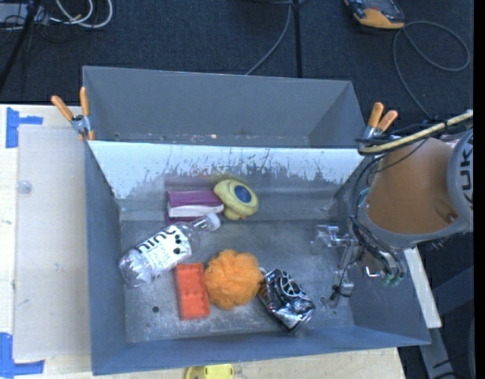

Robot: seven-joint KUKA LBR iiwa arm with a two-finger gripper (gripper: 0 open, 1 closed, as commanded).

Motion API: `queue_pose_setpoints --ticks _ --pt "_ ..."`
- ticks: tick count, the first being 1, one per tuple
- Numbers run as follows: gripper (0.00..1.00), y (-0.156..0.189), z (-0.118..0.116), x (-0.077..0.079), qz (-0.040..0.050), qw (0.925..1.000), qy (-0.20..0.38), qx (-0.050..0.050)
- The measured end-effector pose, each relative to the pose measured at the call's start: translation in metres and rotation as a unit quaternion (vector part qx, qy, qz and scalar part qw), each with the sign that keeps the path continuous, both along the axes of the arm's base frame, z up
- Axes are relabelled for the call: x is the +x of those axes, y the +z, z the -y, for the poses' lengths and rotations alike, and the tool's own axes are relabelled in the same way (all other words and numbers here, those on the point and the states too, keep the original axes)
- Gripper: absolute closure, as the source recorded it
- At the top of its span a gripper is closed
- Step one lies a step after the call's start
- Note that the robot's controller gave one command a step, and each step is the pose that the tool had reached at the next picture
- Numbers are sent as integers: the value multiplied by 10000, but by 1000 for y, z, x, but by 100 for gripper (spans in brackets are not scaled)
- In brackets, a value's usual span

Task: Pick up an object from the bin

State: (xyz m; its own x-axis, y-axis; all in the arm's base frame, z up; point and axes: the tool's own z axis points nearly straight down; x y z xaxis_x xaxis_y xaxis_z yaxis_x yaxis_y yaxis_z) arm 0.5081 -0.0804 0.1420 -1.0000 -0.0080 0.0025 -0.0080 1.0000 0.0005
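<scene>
End effector point(340, 263) low at the bin's point(227, 117) 3 o'clock side
Its grip can't be told — the crumpled shiny packet point(286, 298) nearby at 5 o'clock could slip

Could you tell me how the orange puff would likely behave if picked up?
The orange puff looks ruffled and airy, so it probably squashes and weighs little. Its frilly surface should catch rather than slip.

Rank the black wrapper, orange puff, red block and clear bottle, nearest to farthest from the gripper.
From the gripper:
1. Black wrapper, front right.
2. Orange puff, front middle.
3. Red block, beside the puff's left.
4. Clear bottle, left side.
</scene>
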Motion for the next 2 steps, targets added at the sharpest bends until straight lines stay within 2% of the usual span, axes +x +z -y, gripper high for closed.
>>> queue_pose_setpoints --ticks 1,2 --pt "0 0 0 0 0 10000 2 0" --pt "0 -32 -19 12 24 9996 272 -9"
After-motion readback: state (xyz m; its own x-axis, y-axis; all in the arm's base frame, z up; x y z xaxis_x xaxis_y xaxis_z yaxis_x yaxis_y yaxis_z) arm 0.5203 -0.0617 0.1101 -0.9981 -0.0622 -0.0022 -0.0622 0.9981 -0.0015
